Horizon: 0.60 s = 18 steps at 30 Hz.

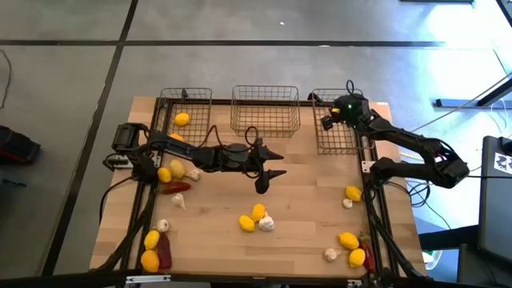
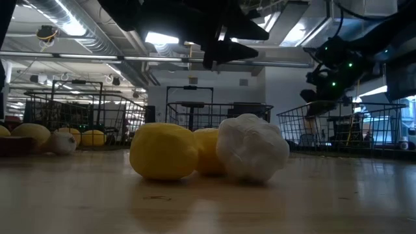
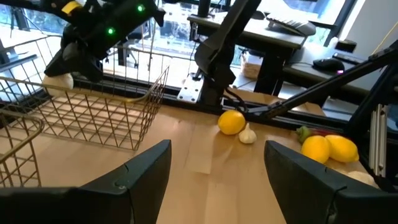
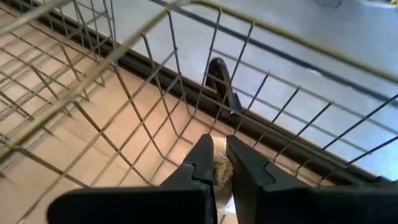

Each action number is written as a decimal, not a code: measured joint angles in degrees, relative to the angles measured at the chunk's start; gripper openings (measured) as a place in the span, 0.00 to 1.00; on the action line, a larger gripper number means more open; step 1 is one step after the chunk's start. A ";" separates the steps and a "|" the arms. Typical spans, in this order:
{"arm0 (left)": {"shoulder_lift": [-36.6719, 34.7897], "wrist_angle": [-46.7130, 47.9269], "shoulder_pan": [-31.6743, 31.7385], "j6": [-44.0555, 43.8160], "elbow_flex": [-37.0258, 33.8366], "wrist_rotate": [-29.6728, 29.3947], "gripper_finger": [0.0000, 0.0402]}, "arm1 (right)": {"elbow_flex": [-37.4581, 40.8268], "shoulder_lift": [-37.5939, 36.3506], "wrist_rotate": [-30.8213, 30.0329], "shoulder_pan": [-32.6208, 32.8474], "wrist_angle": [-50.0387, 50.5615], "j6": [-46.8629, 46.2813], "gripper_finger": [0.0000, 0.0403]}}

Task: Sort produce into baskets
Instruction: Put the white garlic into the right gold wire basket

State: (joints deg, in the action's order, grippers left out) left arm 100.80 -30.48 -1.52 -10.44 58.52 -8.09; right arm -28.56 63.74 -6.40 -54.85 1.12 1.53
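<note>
I've got the right pincer clamped on a garlic bulb, hanging over the right basket for a drop; wire walls sit close. Left pincer is spread wide, empty, above mid desk, near the lemon-garlic cluster.

Three brass-coloured rectangular wire-mesh baskets stand along the far edge; the left one holds a round yellow lemon. Yellow lemons, whitish garlic bulbs and dark red chili peppers lie scattered on the worktop.
</note>
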 joint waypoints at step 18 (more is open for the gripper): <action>0.00 0.46 0.00 -0.02 0.00 -0.01 0.63 | 0.00 9.37 1.55 -1.05 -0.17 -1.30 0.06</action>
State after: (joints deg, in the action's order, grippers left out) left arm 100.79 -30.02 -1.52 -10.46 58.52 -8.10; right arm -28.56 73.11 -4.86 -55.90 0.94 0.23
